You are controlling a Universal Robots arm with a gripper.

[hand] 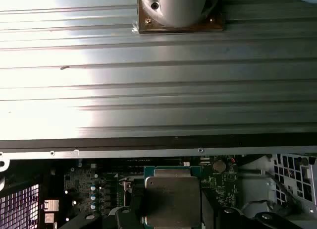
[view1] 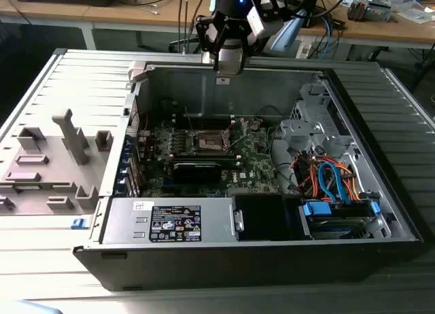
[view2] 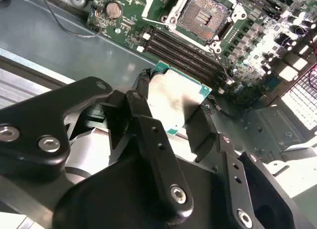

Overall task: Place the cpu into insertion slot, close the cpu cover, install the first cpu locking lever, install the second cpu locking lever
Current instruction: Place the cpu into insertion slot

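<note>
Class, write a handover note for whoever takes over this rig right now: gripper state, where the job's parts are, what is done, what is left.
Gripper: shut on the cpu, held flat above the open case, near its far wall in the exterior view.
Slot: on the green board, empty, contacts exposed, apart from the cpu.
Done: cpu is in the grip.
Left: seating the cpu, then all the closing and locking steps.

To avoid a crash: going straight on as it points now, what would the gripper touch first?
The chip in the gripper would probably reach the green board first, near the open socket; depth is too unclear to say more.
</note>
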